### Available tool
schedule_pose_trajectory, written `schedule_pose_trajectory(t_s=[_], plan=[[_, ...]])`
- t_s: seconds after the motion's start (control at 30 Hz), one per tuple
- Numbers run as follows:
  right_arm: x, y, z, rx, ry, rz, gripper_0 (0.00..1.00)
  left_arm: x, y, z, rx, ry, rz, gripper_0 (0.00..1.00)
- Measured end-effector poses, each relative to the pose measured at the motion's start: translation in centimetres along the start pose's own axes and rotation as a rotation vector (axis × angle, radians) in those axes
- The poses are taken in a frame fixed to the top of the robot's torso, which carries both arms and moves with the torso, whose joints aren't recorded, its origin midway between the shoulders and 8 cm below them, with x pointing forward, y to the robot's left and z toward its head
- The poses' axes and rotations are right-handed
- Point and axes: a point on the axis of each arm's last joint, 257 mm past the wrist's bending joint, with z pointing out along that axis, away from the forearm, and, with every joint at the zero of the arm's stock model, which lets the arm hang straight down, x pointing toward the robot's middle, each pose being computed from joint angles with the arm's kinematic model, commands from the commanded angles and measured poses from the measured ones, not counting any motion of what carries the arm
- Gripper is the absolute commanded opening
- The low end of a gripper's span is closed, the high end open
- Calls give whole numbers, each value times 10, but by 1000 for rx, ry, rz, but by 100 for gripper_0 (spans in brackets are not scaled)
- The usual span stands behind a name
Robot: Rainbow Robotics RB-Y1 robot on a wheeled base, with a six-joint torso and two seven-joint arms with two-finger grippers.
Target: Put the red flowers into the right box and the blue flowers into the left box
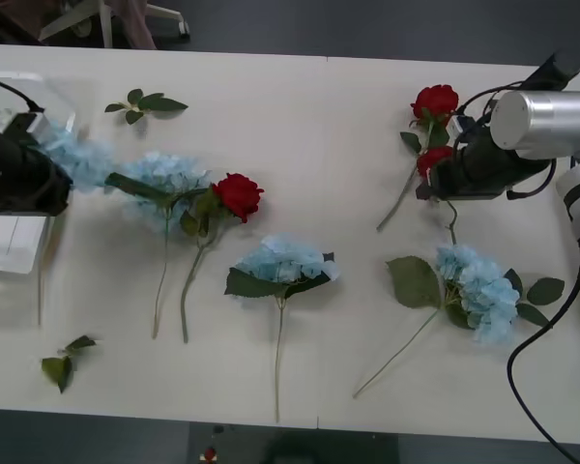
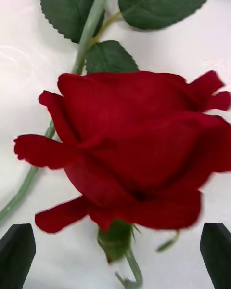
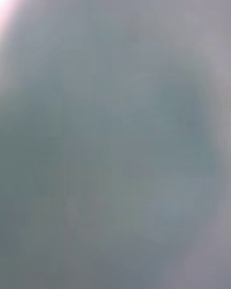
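Observation:
My right gripper (image 1: pixel 428 182) (image 2: pixel 115 253) is open over a red flower (image 1: pixel 435 159) (image 2: pixel 139 149) lying on the table, with one black fingertip on each side of its head. Another red flower (image 1: pixel 436 100) lies just beyond it, and a third (image 1: pixel 238 194) rests mid-table. Blue flowers lie at the centre (image 1: pixel 285 259), centre left (image 1: pixel 166 174) and right (image 1: pixel 481 288). One more blue flower (image 1: pixel 77 157) sits right at my left gripper (image 1: pixel 58 180), above the left box (image 1: pixel 5 261). A pale blue blur covers the left wrist view. The right box is out of view.
Loose green leaf sprigs lie at the back (image 1: pixel 143 103) and front left (image 1: pixel 63 362) of the white table (image 1: pixel 319 126). Long stems trail toward the table's front edge. A black cable (image 1: pixel 522 362) hangs at the right.

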Motion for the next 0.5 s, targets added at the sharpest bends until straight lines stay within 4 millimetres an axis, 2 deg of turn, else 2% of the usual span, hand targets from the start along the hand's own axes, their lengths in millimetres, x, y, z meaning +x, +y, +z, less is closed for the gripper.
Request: schedule_pose_trajectory(t_s=[0.13,0.27,0.33,0.37,0.4,0.43,0.5], plan=[[12,-3,13,26,6,-30,100,-5,18,-33,1,5,-20,0],[21,-5,18,30,21,-30,100,-12,46,-60,-33,4,70,0],[21,-7,18,32,20,-28,82,-15,64,-70,-48,4,84,0],[21,-8,18,37,19,-28,69,-16,74,-74,-55,3,79,0],[21,-10,18,41,18,-29,37,-17,85,-77,-64,3,72,0],[20,-11,18,45,17,-30,13,-18,96,-80,-74,4,67,0],[18,-11,18,45,10,-30,0,-22,122,-83,-101,5,74,0]])
